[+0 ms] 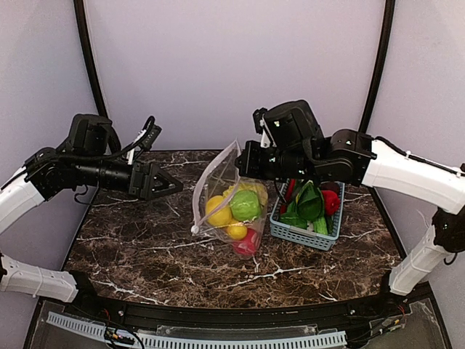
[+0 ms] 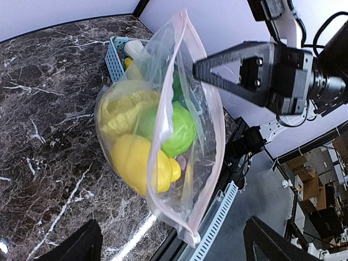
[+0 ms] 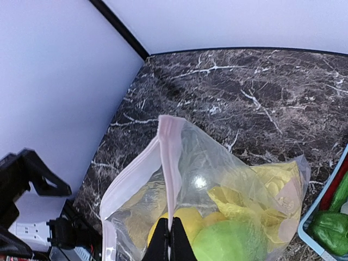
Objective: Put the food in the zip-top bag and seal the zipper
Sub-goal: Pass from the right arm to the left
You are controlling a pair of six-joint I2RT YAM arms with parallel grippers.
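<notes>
The clear zip-top bag (image 1: 218,182) stands mid-table, with its pinkish zipper (image 3: 171,163) running up to a raised corner. Inside it I see the food: a yellow lemon (image 1: 218,211), a green apple (image 1: 245,205), pale cabbage (image 2: 122,109) and a red fruit (image 1: 247,243). My right gripper (image 3: 170,223) is shut on the zipper strip near the bag's top and holds that edge up. My left gripper (image 1: 174,185) is open just left of the bag. The top view shows a gap between it and the plastic.
A light-blue slotted basket (image 1: 305,233) sits right of the bag and holds green vegetables and a red piece. Purple walls enclose the marble table (image 1: 131,247). A slotted cable duct (image 1: 218,340) runs along the front edge.
</notes>
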